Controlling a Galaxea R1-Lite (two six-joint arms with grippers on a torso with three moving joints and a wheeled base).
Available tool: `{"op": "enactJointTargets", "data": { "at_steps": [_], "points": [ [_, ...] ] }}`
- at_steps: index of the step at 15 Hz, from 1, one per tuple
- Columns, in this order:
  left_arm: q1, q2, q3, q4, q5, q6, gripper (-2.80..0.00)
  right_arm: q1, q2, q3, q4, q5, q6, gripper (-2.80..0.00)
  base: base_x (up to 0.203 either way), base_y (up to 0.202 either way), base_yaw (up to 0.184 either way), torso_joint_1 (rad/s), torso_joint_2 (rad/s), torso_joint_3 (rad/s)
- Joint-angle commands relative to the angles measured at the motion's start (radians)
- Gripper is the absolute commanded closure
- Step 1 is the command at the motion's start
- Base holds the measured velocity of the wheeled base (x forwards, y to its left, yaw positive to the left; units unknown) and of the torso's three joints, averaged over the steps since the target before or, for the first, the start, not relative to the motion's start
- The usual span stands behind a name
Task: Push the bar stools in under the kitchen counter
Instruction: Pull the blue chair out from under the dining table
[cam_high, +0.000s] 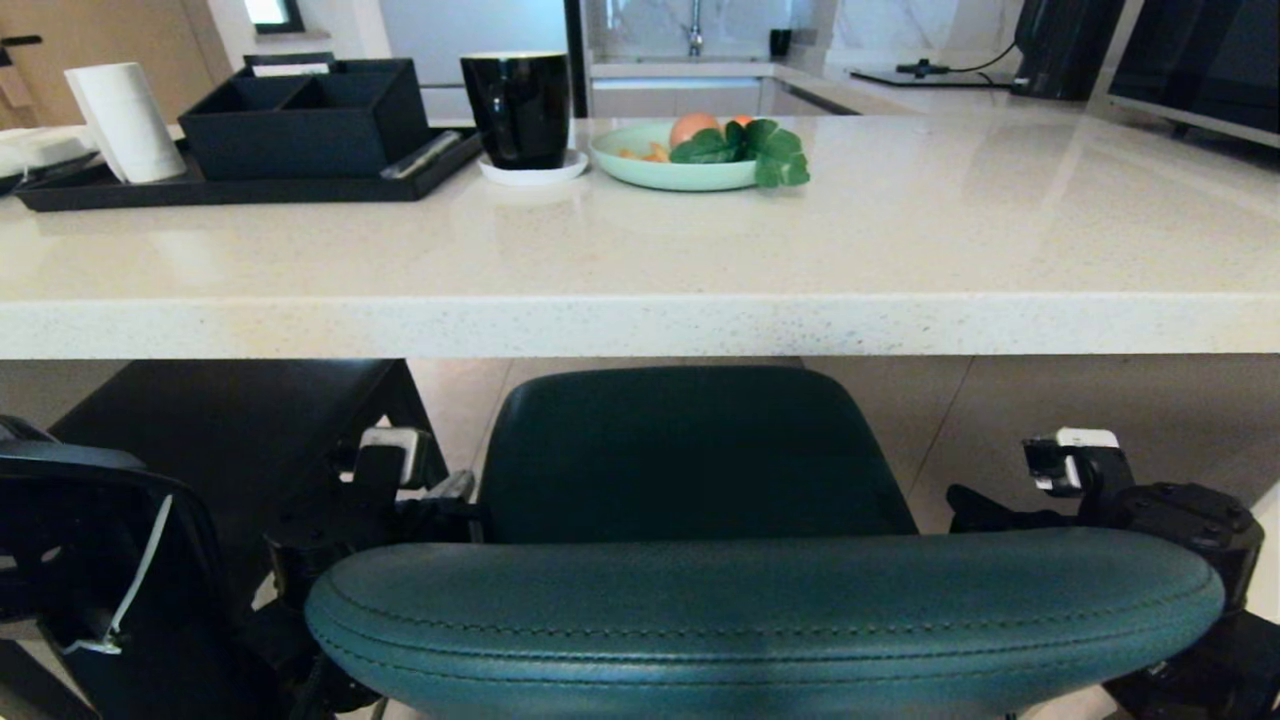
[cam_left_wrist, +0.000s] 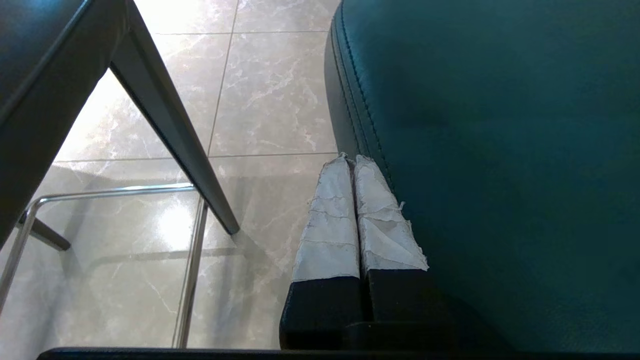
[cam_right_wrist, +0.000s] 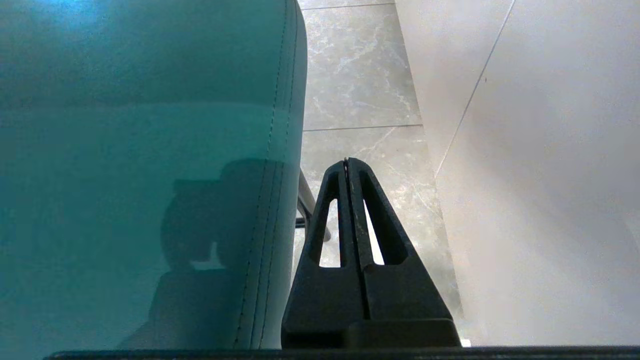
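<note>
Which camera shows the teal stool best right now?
The head view: it shows the teal stool with seat and curved back together, its seat partly under the kitchen counter. The left wrist view shows only a close stretch of teal upholstery beside shut fingers; the right wrist view, likewise.

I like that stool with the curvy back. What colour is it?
The stool is teal, a dark blue-green, with matching stitching. The head view shows it best.

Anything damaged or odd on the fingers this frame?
Yes: the tape on the left gripper's fingers is torn and frayed along its edges, beside the teal stool. The right gripper's fingers are bare black, with no tape.
</note>
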Motion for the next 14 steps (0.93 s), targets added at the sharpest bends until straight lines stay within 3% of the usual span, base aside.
{"op": "enactJointTargets", "data": {
  "at_steps": [1,5,10,14],
  "points": [
    [0.0,0.008,-0.009,-0.01,0.004,-0.002,0.0,0.007,-0.001,0.0,-0.008,-0.012,0.0,0.0,0.0,0.0,0.0,0.0,0.0,0.0],
    [0.003,0.041,-0.027,-0.01,0.002,0.0,0.0,0.076,-0.034,0.047,-0.006,-0.051,-0.006,0.0,0.0,0.0,0.0,0.0,0.0,0.0],
    [-0.007,0.038,-0.02,-0.01,0.002,-0.001,0.0,0.074,-0.042,0.053,-0.005,-0.051,-0.005,0.0,0.0,0.0,0.0,0.0,0.0,0.0],
    [-0.067,-0.046,0.079,-0.01,0.02,-0.007,0.0,0.064,0.05,-0.002,-0.009,-0.05,0.012,0.0,0.0,0.0,0.0,0.0,0.0,0.0]
  ]
}}
